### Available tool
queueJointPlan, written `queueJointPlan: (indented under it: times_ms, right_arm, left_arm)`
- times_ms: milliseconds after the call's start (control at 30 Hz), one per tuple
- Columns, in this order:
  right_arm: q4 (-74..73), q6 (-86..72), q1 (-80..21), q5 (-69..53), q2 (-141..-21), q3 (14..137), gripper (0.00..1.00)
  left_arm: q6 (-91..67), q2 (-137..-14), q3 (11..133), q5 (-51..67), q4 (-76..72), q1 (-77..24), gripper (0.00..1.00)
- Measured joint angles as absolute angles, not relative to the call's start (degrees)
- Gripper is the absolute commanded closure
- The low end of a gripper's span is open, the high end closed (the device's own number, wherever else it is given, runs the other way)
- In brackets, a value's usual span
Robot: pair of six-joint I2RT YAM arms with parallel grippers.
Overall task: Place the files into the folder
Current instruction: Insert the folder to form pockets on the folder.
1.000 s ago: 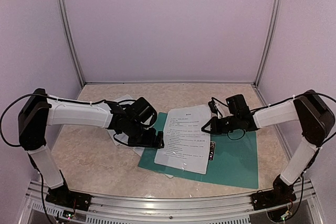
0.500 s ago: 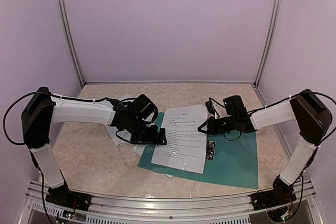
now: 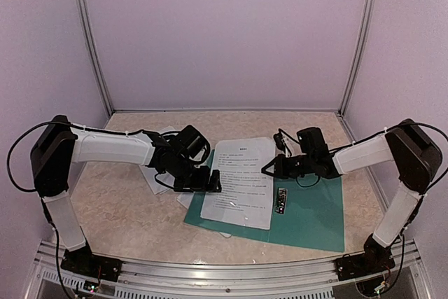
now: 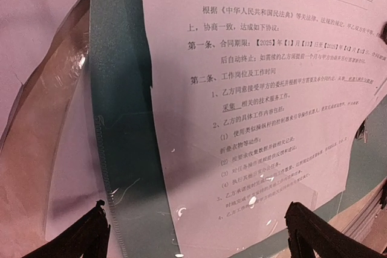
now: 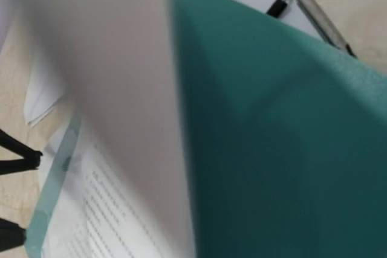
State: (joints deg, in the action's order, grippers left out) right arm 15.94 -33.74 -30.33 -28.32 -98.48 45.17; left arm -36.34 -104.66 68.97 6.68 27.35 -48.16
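Since a second ago you've dragged the top sheet (image 3: pixel 240 183) left and slightly away from the bases, and it now sits a bit straighter. The right gripper (image 3: pixel 268 168) has come left with it. The folder's metal clip (image 3: pixel 281 199), which was at the sheet's right edge before, is now fully uncovered on bare teal. The left gripper (image 3: pixel 213 181) has barely moved and stays at the sheet's left edge. The folder (image 3: pixel 311 211) lies open and flat and hasn't shifted. The right fingers are pressed together on the sheet's right edge. They don't show in the right wrist view, but the paper curls up close to that lens over the teal. The left fingertips (image 4: pixel 84 237) are spread wide, holding nothing, low over the sheet and the folder's left edge. The sheet lies mostly on the folder's left half, with its left edge running about along the folder's left border and its near corner short of the folder's near edge. More loose sheets (image 3: pixel 159 138) lie on the table (image 3: pixel 119 208) to the left, partly under the left arm (image 3: pixel 112 148) and the folder's left corner. For room, the folder's right half is bare, there is open table on the near-left and along the back, and the side walls (image 3: pixel 42 68) stand well apart from both grippers
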Motion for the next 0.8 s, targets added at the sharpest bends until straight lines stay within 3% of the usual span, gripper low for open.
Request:
queueJointPlan:
  times_ms: [800]
  right_arm:
    - [19.81,-39.77,-31.92,-27.9,-101.69,43.38,1.0]
  left_arm:
    - [-36.36,-106.02,68.97,6.92,27.46,-47.92,0.01]
